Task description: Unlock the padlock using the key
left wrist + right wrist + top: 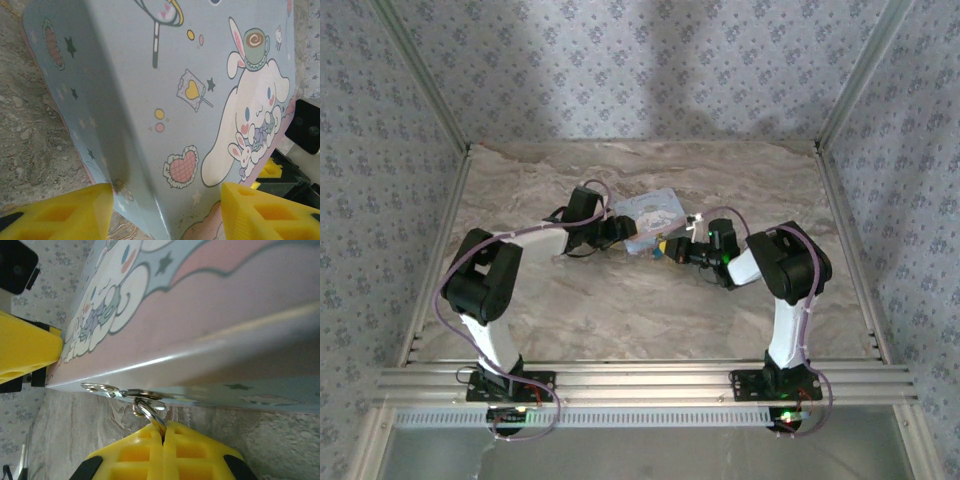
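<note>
At the box [225,305] hasp [100,388], right end effector [163,434] tight on silvery loop [146,410]

Soft, even light came from above, casting broad shadows on the back wall [650,60]. Wrist views were blurred up close; glare streaked one edge of the box [210,342].

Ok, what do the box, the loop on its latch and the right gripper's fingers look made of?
The box looks like printed tin, possibly glossy card, with a bright sheen line along its edge. The silvery loop is polished metal, with mirror glints. The right gripper fingers are matte yellow plastic with moulded pockets.
</note>
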Motion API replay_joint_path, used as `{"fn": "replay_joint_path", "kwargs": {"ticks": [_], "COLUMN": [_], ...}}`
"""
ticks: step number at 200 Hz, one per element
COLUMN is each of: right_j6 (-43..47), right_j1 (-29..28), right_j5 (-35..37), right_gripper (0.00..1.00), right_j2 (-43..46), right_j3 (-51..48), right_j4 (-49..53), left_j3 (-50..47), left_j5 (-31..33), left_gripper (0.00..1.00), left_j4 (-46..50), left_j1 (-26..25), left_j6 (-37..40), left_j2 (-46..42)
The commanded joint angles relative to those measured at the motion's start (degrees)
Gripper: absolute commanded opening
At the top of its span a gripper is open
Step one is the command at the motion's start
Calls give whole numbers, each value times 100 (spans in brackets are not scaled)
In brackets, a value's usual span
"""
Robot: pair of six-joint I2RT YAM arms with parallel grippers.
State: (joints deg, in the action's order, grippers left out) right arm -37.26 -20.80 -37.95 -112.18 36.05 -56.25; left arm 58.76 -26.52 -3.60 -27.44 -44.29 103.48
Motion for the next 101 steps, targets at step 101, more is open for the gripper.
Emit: {"fn": "replay_joint_path", "kwargs": {"ticks": [101], "right_j6": [-592], "right_j1": [264], "right_j5": [543], "right_gripper": [0], "right_j2": [454], "right_j3": [-416], "right_j4": [-613], "left_j3": [-375], "left_j5": [184], "left_gripper": [64], "left_j4": [102], "left_j1": [-113], "left_j6": [-178], "left_j2": [-393]}}
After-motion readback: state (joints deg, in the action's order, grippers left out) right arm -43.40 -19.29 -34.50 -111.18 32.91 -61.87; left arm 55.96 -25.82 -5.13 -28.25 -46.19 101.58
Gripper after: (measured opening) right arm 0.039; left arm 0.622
